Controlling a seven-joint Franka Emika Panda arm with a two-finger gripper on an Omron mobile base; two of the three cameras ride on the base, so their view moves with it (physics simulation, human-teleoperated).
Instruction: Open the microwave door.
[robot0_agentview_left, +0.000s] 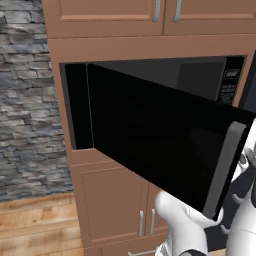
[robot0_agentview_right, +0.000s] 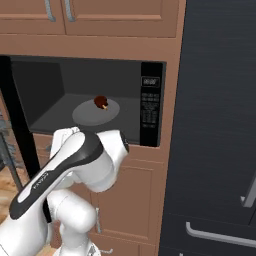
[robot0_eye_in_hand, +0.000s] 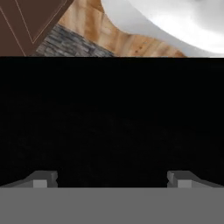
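You see the microwave door (robot0_agentview_left: 150, 135) swung partly open to the left, its grey handle (robot0_agentview_left: 225, 167) on the free edge. The microwave (robot0_agentview_right: 95, 100) cavity holds a round plate (robot0_agentview_right: 87, 116). The gripper (robot0_eye_in_hand: 112, 179) faces the black door, its 2 jaws wide apart, holding nothing.

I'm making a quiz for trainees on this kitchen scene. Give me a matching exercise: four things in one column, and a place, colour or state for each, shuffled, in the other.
Things:
1. microwave door
2. turntable plate
3. button panel
4. pincer

Descriptions:
A. narrow black strip at the cavity's right edge
B. swung partly open
C. jaws apart, close to a black surface
D. carries a small brown item

Pairs: 1-B, 2-D, 3-A, 4-C
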